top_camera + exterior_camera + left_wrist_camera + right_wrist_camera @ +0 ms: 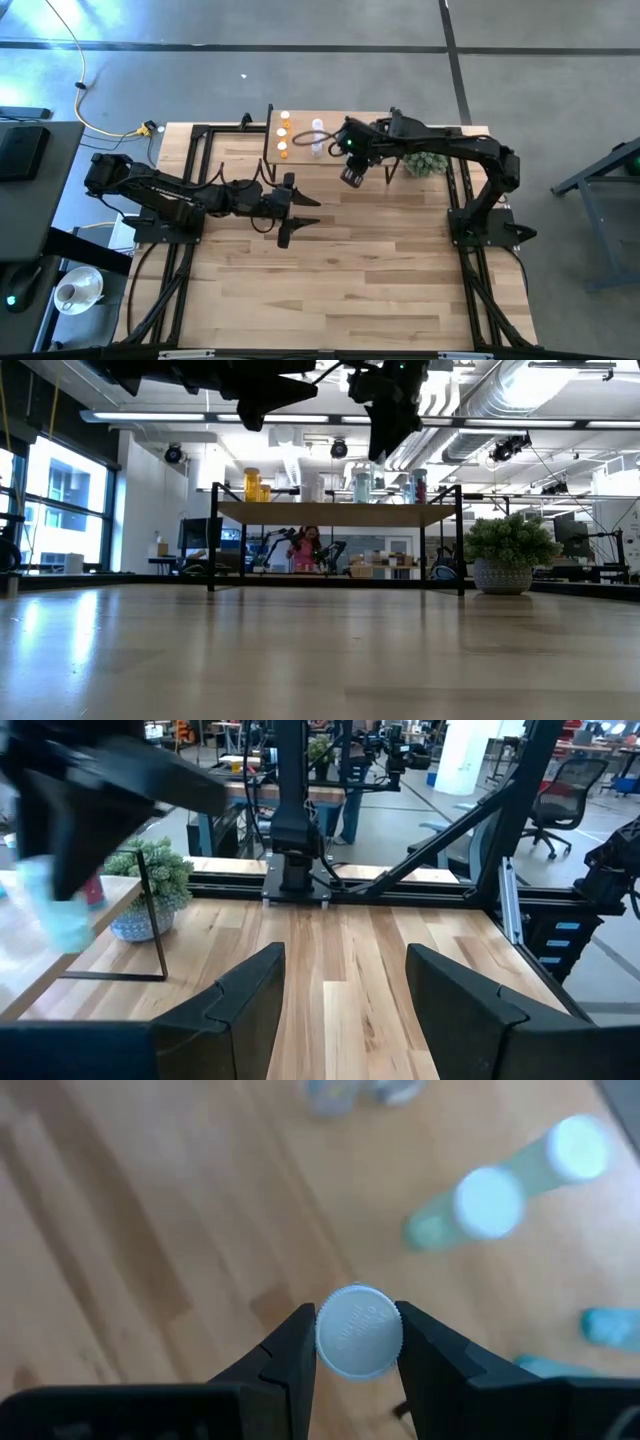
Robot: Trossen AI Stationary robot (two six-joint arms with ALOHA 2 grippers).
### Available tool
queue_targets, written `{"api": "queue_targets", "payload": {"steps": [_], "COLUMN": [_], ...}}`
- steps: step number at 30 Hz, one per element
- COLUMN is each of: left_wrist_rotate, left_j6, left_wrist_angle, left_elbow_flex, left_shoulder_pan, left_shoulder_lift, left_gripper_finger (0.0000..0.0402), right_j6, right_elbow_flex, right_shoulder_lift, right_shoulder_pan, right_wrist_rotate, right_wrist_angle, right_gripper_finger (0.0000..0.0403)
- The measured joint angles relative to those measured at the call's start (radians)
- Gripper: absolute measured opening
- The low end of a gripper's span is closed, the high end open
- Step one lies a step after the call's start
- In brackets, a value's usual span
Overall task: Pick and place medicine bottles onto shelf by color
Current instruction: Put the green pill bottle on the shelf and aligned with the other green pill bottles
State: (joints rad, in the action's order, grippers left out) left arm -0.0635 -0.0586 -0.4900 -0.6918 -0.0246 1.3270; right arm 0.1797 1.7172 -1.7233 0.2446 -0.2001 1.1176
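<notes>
We judge the bottle [358, 1331] light and slick; our right gripper [357, 1342] pinches its cap, shelf [274, 128] at ten o'clock.

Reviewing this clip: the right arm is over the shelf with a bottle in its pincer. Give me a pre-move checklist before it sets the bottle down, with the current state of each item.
1. Right pincer shut on the white-capped bottle: ok.
2. Cap centred between the fingers: ok.
3. Pincer above the shelf: ok in the high view.
4. Colour of the held bottle matches the group beneath: cannot tell, though its teal body shows.
5. Bottles already standing, the orange bottles and pale bottles, upright: ok.
6. Left pincer open, empty, over the table away from the shelf: ok.
</notes>
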Motion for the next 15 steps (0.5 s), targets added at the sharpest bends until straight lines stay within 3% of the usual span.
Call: {"api": "queue_targets", "payload": {"steps": [7,10,15], "left_wrist_rotate": [0.0,0.0,0.0], "left_j6": [0.001,0.0,-0.015], "left_wrist_angle": [0.007,0.007,0.008], "left_elbow_flex": [0.0,0.0,0.0], "left_shoulder_pan": [0.0,0.0,0.0], "left_shoulder_lift": [0.0,0.0,0.0], "left_gripper_finger": [0.0197,0.0197,0.0197], "right_j6": [-0.034,-0.057,-0.066], "right_elbow_flex": [0.0,-0.011,-0.156], "right_shoulder_lift": [0.0,0.001,0.048], "right_shoulder_pan": [-0.104,-0.139,-0.147], "right_wrist_rotate": [-0.003,-0.054,-0.032], "right_wrist_angle": [0.054,0.045,-0.035], "right_gripper_finger": [0.0106,0.0106,0.0106]}}
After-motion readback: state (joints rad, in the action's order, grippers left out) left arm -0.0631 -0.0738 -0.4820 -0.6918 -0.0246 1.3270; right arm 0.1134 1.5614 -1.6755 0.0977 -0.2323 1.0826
